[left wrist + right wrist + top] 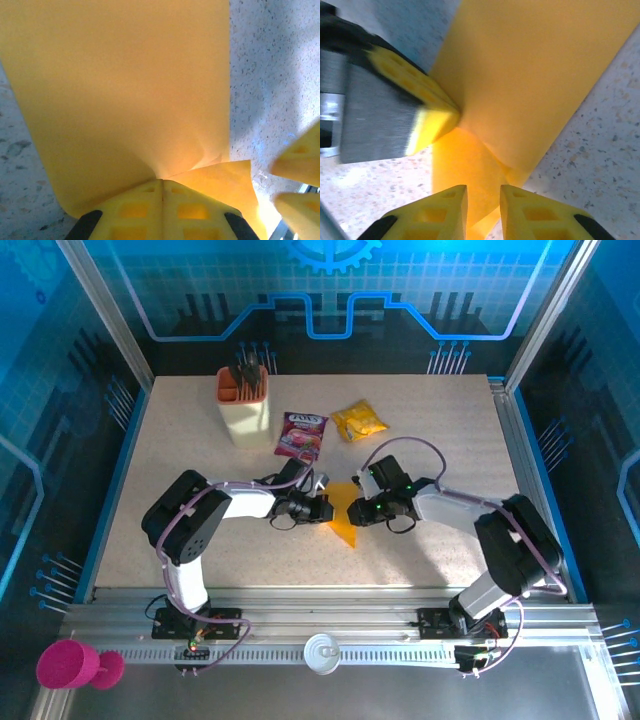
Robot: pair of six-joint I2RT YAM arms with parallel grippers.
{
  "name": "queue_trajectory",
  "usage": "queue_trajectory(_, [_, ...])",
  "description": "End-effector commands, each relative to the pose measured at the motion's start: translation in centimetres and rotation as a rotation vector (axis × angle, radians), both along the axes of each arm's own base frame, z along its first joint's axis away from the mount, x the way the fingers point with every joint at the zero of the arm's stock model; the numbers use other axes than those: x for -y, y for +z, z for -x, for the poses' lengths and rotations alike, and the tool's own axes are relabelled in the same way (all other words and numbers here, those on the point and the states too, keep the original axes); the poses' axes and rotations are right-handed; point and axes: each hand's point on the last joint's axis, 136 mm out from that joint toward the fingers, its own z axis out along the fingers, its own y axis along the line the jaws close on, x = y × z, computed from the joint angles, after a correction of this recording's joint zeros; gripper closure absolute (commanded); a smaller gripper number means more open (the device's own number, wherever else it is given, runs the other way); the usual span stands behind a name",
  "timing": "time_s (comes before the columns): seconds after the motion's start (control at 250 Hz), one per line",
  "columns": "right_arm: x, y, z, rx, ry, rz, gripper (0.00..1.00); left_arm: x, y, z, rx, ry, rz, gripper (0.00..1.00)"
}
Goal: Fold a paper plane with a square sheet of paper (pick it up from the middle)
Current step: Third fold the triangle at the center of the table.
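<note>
The square sheet of paper (125, 90) is clamped in the left tool (161, 187), whose two yellow fingers (135, 210) are pressed flat together on one edge of it. From that pinch the orange-yellow sheet spreads away from the tool in a broad smooth panel, and a smaller flap curls out to one side of the fingertips. The right tool (483, 192) sits just across from it with its jaws a little apart. A narrow gap shows between its fingers (445, 210), the paper lies just beyond their tips, and they are not closed on it. From the right wrist, the left tool's fingers (432, 107) come in from the side and meet the sheet (530, 75) where its creases run together. From above, the left tool (322, 506) and the right tool (357, 510) face each other nearly tip to tip in the middle of the tabletop (200, 450). There the paper (345, 520) is a narrow orange wedge between them, pointing towards the arms' bases. Beyond the tools on the far side lie a purple packet (301, 433) and a crinkled yellow snack packet (358, 420). Further off past the left tool stands a beige holder (245, 405). A pink cup (68, 665) sits off the tabletop, beyond the left arm's base.
</note>
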Motion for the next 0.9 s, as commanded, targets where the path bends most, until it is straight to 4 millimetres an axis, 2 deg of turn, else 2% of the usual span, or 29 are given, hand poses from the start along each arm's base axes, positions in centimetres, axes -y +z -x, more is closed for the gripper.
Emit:
queue_trajectory(0.0, [-0.5,2.0,0.7,-0.001,-0.008,-0.044,0.79,-0.6,-2.0,0.7,-0.039,0.018,-0.042,1.0])
queue_trajectory(0.208, [-3.6,2.5,2.5,0.005,0.032,-0.088,0.89,-0.8,-2.1,0.8,-0.041,0.021,-0.045,1.0])
queue_trajectory(0.356, [-5.7,1.7,3.2,-0.006,0.068,-0.087,0.92,-0.8,-2.0,0.9,-0.04,0.021,-0.048,1.0])
queue_trajectory(0.511, [-6.8,0.5,3.1,-0.032,0.078,-0.088,0.93,-0.8,-2.1,0.8,-0.045,0.024,-0.05,1.0])
queue_trajectory(0.683, [-6.8,-1.4,2.8,-0.053,0.069,-0.057,0.96,-0.9,-2.1,0.8,-0.05,0.027,-0.056,1.0])
queue_trajectory(0.899, [-4.6,-3.4,2.6,-0.061,0.032,0.006,0.98,-1.2,-2.4,1.0,-0.054,0.031,-0.067,1.0])
